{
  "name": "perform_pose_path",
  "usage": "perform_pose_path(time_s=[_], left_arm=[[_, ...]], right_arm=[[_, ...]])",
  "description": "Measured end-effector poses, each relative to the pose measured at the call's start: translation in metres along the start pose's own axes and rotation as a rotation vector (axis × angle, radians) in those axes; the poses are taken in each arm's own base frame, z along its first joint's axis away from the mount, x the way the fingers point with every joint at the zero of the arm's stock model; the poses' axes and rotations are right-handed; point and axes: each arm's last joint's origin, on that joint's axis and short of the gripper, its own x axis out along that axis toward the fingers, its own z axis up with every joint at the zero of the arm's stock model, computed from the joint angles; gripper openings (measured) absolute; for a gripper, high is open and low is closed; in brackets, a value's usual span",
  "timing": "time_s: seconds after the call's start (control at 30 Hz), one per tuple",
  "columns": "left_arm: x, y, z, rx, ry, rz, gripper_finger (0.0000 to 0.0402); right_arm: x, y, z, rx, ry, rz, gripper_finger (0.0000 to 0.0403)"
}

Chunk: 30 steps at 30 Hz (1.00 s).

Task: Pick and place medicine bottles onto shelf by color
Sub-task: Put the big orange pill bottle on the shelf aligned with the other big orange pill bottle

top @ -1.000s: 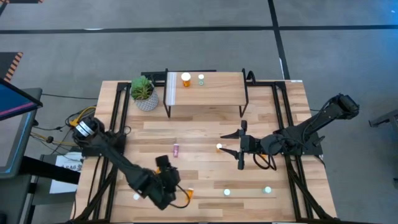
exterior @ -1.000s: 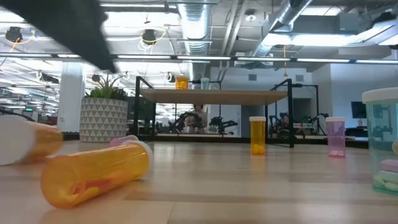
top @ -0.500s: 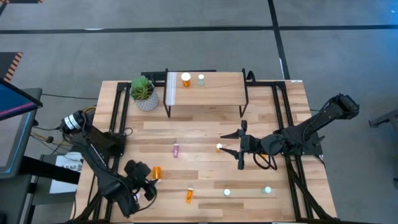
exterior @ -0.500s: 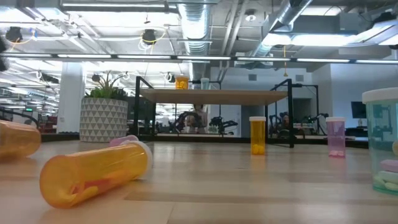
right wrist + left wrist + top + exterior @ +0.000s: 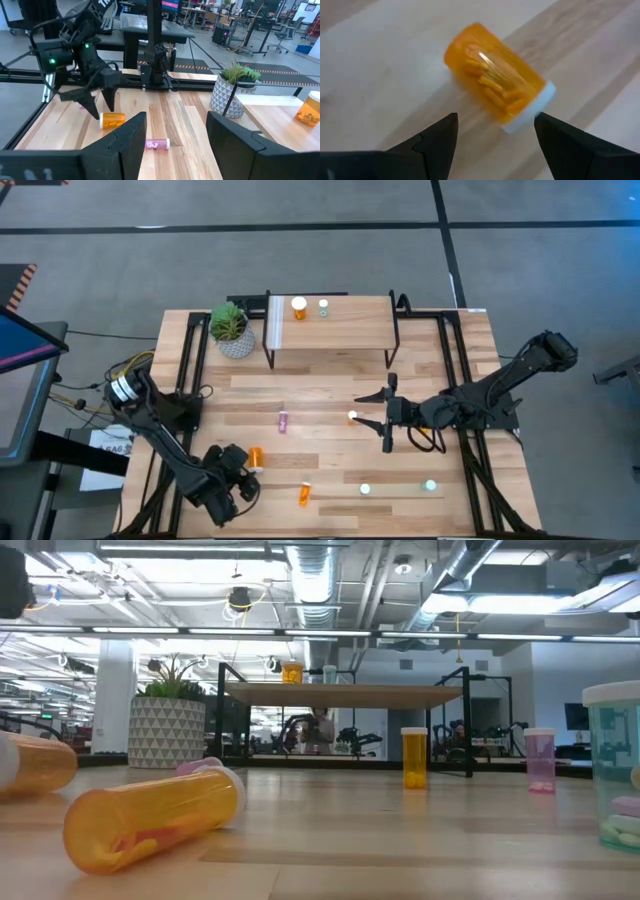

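Observation:
An orange medicine bottle [image 5: 495, 95] lies on its side on the table near the front left [image 5: 255, 456]. My left gripper [image 5: 495, 137] hangs open just above it and slants down, one finger on either side, touching nothing; the right wrist view shows this gripper [image 5: 100, 106] over the orange bottle [image 5: 112, 119]. My right gripper [image 5: 372, 420] waits open, raised above mid-table, over a small upright orange bottle [image 5: 352, 416]. The shelf [image 5: 330, 330] stands at the far edge with an orange bottle [image 5: 299, 306] and a green bottle [image 5: 323, 307] upright on it.
A second orange bottle [image 5: 304, 494] lies near the front edge, with two green bottles [image 5: 365, 490] [image 5: 430, 485] to its right. A pink bottle [image 5: 283, 421] lies mid-table. A potted plant [image 5: 232, 330] stands left of the shelf.
My left gripper has swung from beside the front orange bottle toward the table's left edge and come down. Its wrist has rolled. It now stands over the other lying orange bottle, still open.

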Motion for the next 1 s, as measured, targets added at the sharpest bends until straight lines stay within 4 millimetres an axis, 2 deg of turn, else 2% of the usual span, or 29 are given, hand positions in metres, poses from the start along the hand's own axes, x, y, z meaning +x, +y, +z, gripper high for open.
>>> perform_pose_path(time_s=[0.2, 0.47, 0.67, 0.9, 1.0], left_arm=[[0.004, 0.001, 0.011, 0.067, -0.007, 0.042, 0.0249], [-0.001, 0.018, 0.014, 0.145, 0.025, 0.210, 0.0249], [-0.012, 0.018, 0.016, 0.168, -0.003, 0.139, 0.0249], [-0.013, 0.016, 0.015, 0.107, 0.029, 0.124, 0.0250], [-0.013, 0.017, 0.015, 0.091, 0.028, 0.140, 0.0263]], right_arm=[[0.000, 0.000, 0.000, -0.001, 0.002, 0.000, 0.0230], [0.000, 0.000, 0.000, -0.003, 0.003, 0.000, 0.0230], [0.000, 0.000, 0.000, -0.005, 0.003, 0.000, 0.0230], [0.000, 0.000, 0.000, 0.000, 0.002, 0.000, 0.0230], [0.000, 0.000, 0.000, 0.003, 0.002, 0.000, 0.0230]])
